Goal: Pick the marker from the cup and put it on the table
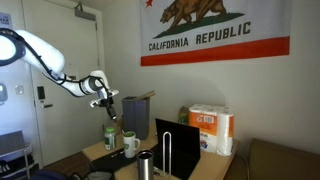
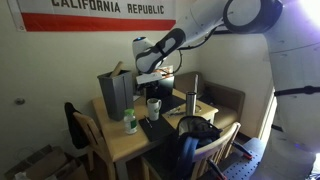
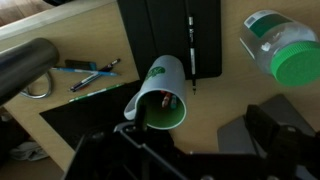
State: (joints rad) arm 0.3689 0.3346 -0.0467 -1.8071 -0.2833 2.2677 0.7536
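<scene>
A white cup [image 3: 160, 92] with a green inside stands on the light wooden table [image 3: 100, 35]; red and bluish ends show inside it. A thin dark marker [image 3: 191, 48] lies just beyond the cup, mostly on a black mat with its tip on the table. My gripper [image 3: 200, 142] is open and empty, hovering above the cup with its fingers wide apart. In both exterior views the gripper [image 1: 103, 100] [image 2: 150, 68] hangs well above the cup [image 1: 131, 144] [image 2: 153, 106].
A green-capped bottle [image 3: 285, 50] [image 1: 110, 137] stands next to the cup. A metal tumbler [image 3: 25, 65] [image 2: 192, 98] and loose pens [image 3: 95, 75] are on the other side. A grey box [image 1: 133, 108], a black laptop [image 1: 178, 142] and paper towel rolls [image 1: 212, 130] stand behind.
</scene>
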